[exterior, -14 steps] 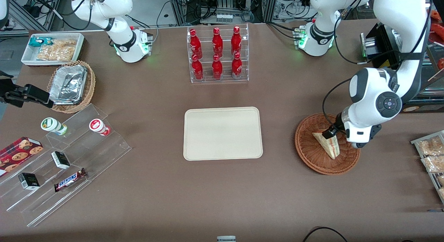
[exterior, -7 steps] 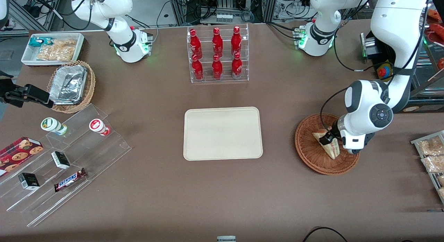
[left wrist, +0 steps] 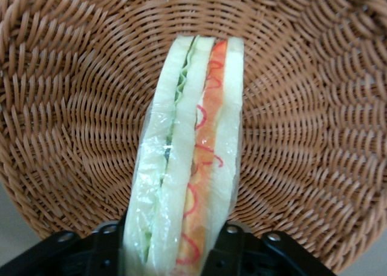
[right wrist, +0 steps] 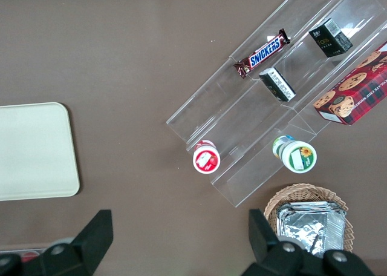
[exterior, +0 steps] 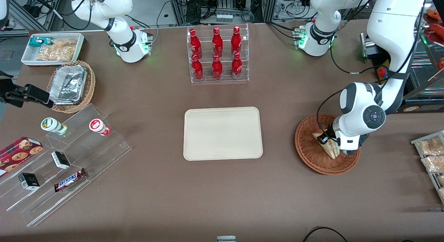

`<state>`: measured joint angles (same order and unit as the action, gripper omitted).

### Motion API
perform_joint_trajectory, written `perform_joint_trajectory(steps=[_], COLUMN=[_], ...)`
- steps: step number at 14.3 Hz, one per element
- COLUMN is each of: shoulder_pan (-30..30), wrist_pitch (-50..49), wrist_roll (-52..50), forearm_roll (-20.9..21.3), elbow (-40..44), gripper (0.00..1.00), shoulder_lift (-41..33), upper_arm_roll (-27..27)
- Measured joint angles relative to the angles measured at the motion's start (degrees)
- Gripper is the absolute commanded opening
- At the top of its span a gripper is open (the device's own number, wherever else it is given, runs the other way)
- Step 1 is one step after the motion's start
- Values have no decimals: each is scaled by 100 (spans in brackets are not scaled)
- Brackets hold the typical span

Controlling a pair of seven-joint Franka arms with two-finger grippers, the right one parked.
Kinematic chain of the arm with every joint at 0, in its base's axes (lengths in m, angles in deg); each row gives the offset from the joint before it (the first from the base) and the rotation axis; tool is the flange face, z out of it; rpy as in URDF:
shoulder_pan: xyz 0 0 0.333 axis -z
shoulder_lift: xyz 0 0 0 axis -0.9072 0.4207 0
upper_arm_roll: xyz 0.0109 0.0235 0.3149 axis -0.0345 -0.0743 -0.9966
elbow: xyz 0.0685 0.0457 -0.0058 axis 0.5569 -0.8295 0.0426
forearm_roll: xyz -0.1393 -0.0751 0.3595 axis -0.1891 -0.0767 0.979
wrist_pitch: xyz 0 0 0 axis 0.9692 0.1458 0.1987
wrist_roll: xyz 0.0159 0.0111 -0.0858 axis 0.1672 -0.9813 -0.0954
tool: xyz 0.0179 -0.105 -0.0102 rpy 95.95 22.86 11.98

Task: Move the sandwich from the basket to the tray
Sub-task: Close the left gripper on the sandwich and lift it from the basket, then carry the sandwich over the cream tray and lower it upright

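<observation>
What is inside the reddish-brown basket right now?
The basket holds only the wrapped sandwich, with the claw straddling its end. The arm covers part of the basket floor.

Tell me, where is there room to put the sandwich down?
The tray is bare all over, and brown table lies open around it, up to the bottle rack. The crowded spot is the basket, where the gripper sits down at the sandwich. The clear shelves toward the parked arm's end hold snacks.
</observation>
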<state>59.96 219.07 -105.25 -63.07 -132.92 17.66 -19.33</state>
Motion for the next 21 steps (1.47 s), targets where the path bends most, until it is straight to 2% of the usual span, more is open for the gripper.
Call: perform_joint_trajectory(steps=[3, 6, 9, 13, 15, 18, 21], shoulder_pan=[1, 126, 740, 1970, 2487, 3182, 3598], wrist_pitch=[-14, -535, -1113, -1543, -1552, -1513, -1447], wrist_roll=[181, 389, 564, 515, 514, 236, -92], forearm_roll=[3, 4, 3, -9, -14, -19, -18], elbow=[184, 649, 1154, 1586, 1701, 2193, 2889], gripper=[5, 6, 7, 13, 13, 14, 16], shoulder_lift=[-100, -220, -310, -254, -37, 706, 1481], upper_arm_roll=[2, 61, 116, 147, 149, 142, 138])
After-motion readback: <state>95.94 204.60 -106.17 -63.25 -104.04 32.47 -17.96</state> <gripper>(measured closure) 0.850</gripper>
